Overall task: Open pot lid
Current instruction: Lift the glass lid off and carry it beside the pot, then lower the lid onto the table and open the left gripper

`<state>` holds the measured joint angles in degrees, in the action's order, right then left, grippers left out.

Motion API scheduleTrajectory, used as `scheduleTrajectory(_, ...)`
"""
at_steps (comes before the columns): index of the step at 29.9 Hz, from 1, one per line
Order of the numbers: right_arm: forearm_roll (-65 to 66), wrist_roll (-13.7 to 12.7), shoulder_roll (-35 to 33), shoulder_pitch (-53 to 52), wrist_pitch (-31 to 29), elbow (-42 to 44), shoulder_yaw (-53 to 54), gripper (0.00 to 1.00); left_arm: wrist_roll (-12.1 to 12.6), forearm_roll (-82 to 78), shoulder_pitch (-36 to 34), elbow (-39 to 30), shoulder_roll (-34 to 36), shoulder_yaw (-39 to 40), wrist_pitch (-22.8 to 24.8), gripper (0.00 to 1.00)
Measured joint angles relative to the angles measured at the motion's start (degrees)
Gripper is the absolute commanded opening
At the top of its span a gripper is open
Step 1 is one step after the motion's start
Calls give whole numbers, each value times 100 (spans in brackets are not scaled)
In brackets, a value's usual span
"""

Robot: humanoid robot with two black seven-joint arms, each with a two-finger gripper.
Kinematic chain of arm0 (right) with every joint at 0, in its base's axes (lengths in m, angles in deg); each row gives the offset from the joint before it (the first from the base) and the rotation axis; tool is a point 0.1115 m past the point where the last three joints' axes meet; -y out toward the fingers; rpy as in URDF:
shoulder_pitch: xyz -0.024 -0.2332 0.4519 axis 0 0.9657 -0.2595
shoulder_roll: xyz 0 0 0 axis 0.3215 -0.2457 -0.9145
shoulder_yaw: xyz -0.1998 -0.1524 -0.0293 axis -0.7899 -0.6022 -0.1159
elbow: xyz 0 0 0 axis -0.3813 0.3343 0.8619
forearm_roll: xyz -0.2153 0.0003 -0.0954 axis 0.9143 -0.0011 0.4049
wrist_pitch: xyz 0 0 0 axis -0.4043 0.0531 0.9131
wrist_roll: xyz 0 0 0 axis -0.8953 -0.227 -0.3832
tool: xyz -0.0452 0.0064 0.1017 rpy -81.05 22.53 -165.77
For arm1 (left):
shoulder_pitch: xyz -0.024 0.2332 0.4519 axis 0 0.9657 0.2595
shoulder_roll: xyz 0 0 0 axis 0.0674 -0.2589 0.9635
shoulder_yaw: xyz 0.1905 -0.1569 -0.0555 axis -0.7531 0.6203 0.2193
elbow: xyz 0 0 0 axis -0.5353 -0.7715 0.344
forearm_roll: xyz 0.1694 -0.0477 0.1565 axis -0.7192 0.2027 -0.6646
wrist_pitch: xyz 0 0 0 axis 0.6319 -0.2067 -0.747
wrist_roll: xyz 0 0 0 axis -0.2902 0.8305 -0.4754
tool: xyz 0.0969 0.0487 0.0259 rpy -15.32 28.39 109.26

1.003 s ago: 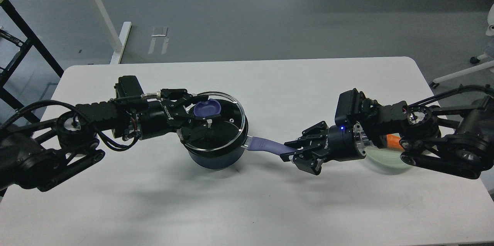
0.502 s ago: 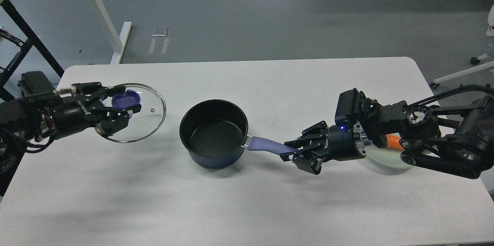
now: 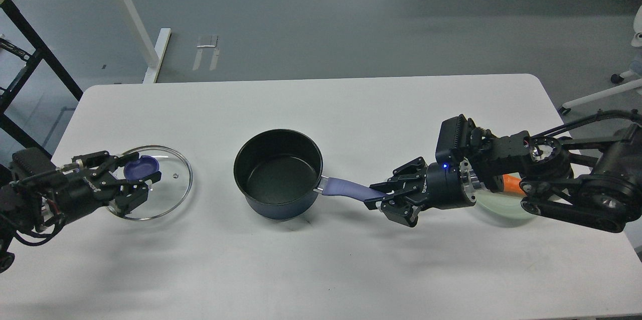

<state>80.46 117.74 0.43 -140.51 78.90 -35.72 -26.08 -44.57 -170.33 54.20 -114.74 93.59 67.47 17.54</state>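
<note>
Head view: left claw (image 3: 136, 184) grips pot lid (image 3: 165, 194) by its knob.

left tool (image 3: 134, 184) clamped, right tool (image 3: 385, 196) clamped

Worktop (image 3: 321, 270): white, rectangular, rounded far corners, standing on a grey floor (image 3: 321, 19). Pot (image 3: 279, 174) sits near the centre, open, black inside, its handle (image 3: 346, 190) running out to the right. Lid (image 3: 155, 187) is at the left, well apart from the pot; whether it rests on the surface cannot be told. Plate (image 3: 501, 207), pale green, sits at the right, largely hidden, with an orange item (image 3: 511, 183) on it.
</note>
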Motion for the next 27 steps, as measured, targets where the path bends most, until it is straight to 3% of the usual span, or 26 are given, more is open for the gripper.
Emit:
scheduleTrajectory(6, 0, 0, -7, 0, 0, -1, 0, 32, 0, 0, 112, 217, -198, -2, -95, 42)
scheduleTrajectory(13, 0, 0, -26, 3, 5, 1, 0, 32, 1, 38, 212, 327, -226, -2, -150, 47)
scheduleTrajectory(20, 0, -1, -19, 4, 5, 1, 0, 32, 1, 37, 238, 333, -232, 0, -162, 59)
scheduleTrajectory(22, 0, -1, -18, 3, 5, 1, 0, 32, 1, 36, 240, 334, -233, -1, -163, 67)
scheduleTrajectory(27, 0, -1, -5, 3, 2, 1, 0, 32, -1, 32, 272, 361, -234, -6, -157, 73)
